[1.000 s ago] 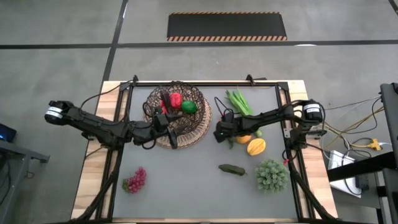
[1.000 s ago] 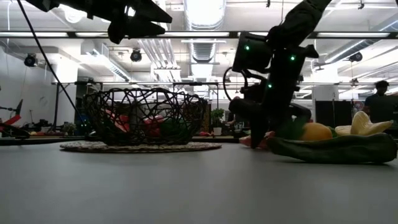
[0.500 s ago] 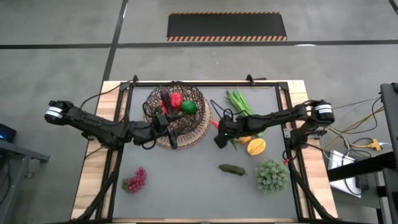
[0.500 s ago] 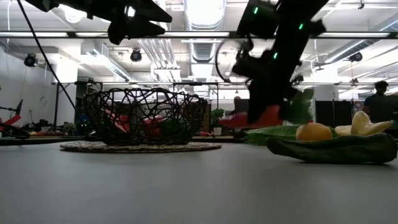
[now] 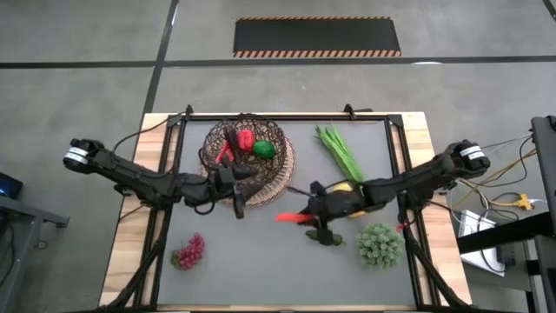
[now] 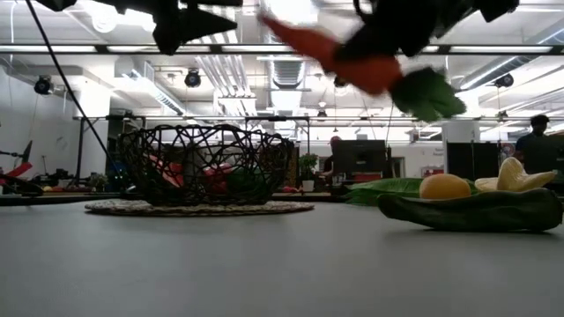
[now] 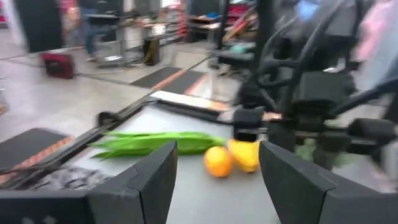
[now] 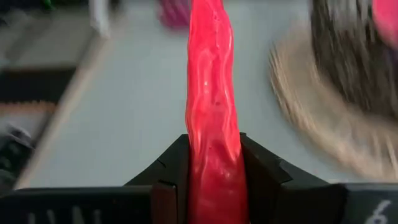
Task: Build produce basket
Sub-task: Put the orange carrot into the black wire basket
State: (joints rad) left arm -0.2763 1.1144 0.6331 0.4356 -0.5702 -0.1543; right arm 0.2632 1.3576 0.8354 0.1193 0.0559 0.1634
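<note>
The basket (image 5: 248, 156) stands on its tan disc base at the table's far left, with a red pepper (image 5: 246, 139) and a green pepper (image 5: 264, 149) in it. My right gripper (image 5: 314, 214) is shut on a red-orange carrot (image 5: 291, 216), which is high above the table in the low view (image 6: 352, 63). My left gripper (image 5: 237, 193) is open and empty by the basket's near rim; its fingers stand wide apart in the left wrist view (image 7: 214, 186). Green stalks (image 5: 339, 152), a yellow fruit (image 5: 344, 187), a cucumber (image 5: 328, 236) and red grapes (image 5: 188, 252) lie on the table. My right gripper pinches the carrot between its two fingers (image 8: 166, 171) on its thick part (image 8: 214, 168), near the leafy green top (image 6: 427, 92). The carrot runs along the fingers and sticks out past them toward the table's left. It is lifted clear, its tip (image 6: 278, 26) tilted upward.
A bushy green vegetable (image 5: 379, 245) sits near the table's right near corner. Bare grey mat lies between the grapes and the cucumber. The room beyond the table shows in the low view, with a person (image 6: 538, 141) far off.
My right gripper has risen from the table beside the orange fruit and gone toward the near edge with the carrot. The carrot has been lifted clear of the table and now points toward the table's left.
</note>
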